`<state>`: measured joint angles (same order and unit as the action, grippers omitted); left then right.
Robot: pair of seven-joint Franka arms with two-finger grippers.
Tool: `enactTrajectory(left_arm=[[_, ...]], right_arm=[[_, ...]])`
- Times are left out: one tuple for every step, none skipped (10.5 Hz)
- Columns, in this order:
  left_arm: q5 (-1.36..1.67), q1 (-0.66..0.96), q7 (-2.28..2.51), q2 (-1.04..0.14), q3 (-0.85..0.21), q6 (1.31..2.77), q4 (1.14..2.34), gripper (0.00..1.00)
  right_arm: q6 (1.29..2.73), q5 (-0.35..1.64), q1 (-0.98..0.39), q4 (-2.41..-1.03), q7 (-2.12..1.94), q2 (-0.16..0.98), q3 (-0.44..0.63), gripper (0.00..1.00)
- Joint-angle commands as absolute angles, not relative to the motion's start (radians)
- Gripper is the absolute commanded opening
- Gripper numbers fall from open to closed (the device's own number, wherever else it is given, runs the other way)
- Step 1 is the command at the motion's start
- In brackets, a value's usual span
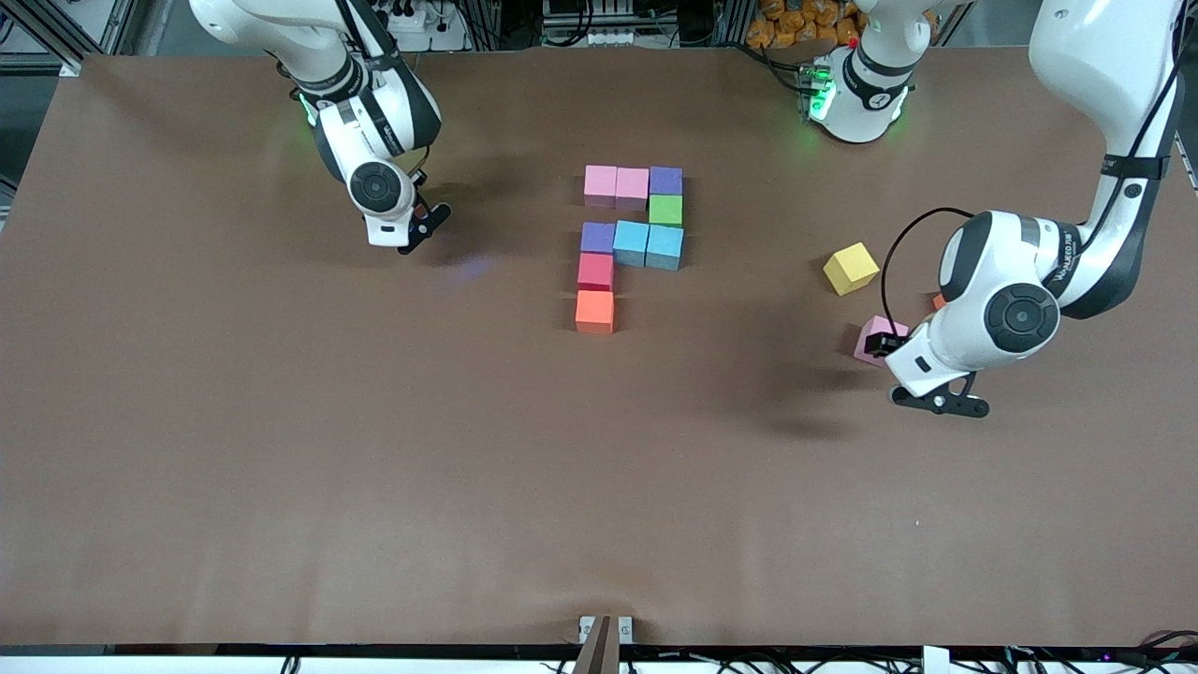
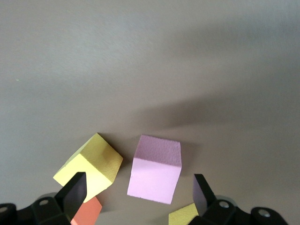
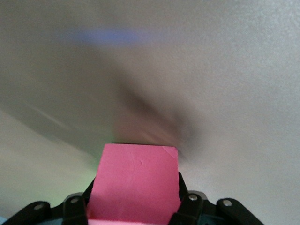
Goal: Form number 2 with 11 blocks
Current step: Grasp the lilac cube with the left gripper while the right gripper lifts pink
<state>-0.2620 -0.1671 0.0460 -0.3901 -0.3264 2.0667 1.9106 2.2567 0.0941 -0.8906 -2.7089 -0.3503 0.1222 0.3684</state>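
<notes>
The partial number 2 lies mid-table: pink (image 1: 600, 184), pink (image 1: 632, 187) and purple (image 1: 665, 180) blocks in a row, then green (image 1: 665, 210), then a purple (image 1: 597, 237), blue (image 1: 631, 242), blue (image 1: 664, 247) row, then red (image 1: 595, 271) and orange (image 1: 594, 312). My right gripper (image 1: 423, 225) is over bare table toward the right arm's end. It is shut on a red block (image 3: 133, 185). My left gripper (image 1: 939, 402) hangs open over a loose pink block (image 1: 876, 335). In the left wrist view that block (image 2: 154, 171) lies between the spread fingers (image 2: 75, 190), untouched.
A yellow cube (image 1: 851, 268) sits beside the pink block; it also shows in the left wrist view (image 2: 89, 165). An orange-red cube (image 2: 86, 213) and a second yellow cube (image 2: 184, 216) lie close under the left gripper. The left arm (image 1: 1006, 309) hides most of that cluster.
</notes>
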Motion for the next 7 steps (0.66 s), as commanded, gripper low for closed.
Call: enactTrajectory(left_arm=[[-0.275, -0.204, -0.012, -0.344, -0.350, 2.132, 1.997, 1.00], [-0.275, -0.206, -0.012, -0.339, -0.350, 2.187, 2.035, 1.00], [-0.275, -0.207, -0.014, -0.331, -0.350, 2.228, 2.067, 1.00], [-0.276, -0.207, -0.020, -0.331, -0.351, 2.233, 2.078, 1.00], [-0.276, -0.207, -0.038, -0.331, -0.351, 2.237, 2.092, 1.00], [-0.276, -0.209, -0.064, -0.331, -0.350, 2.238, 2.101, 1.00], [-0.276, -0.219, -0.095, -0.331, -0.350, 2.240, 2.105, 1.00]], right_arm=[[2.243, 0.065, -0.871, -2.720, -0.356, 0.066, 0.370, 0.00], [2.218, 0.039, -0.871, -2.691, -0.357, 0.063, 0.370, 0.00], [2.168, 0.005, -0.870, -2.644, -0.359, 0.061, 0.371, 0.00], [2.117, -0.020, -0.870, -2.594, -0.359, 0.058, 0.370, 0.00], [2.083, -0.038, -0.871, -2.548, -0.359, 0.058, 0.368, 0.00], [2.053, -0.052, -0.871, -2.499, -0.359, 0.064, 0.365, 0.00], [2.031, -0.057, -0.873, -2.447, -0.379, 0.075, 0.364, 0.00]])
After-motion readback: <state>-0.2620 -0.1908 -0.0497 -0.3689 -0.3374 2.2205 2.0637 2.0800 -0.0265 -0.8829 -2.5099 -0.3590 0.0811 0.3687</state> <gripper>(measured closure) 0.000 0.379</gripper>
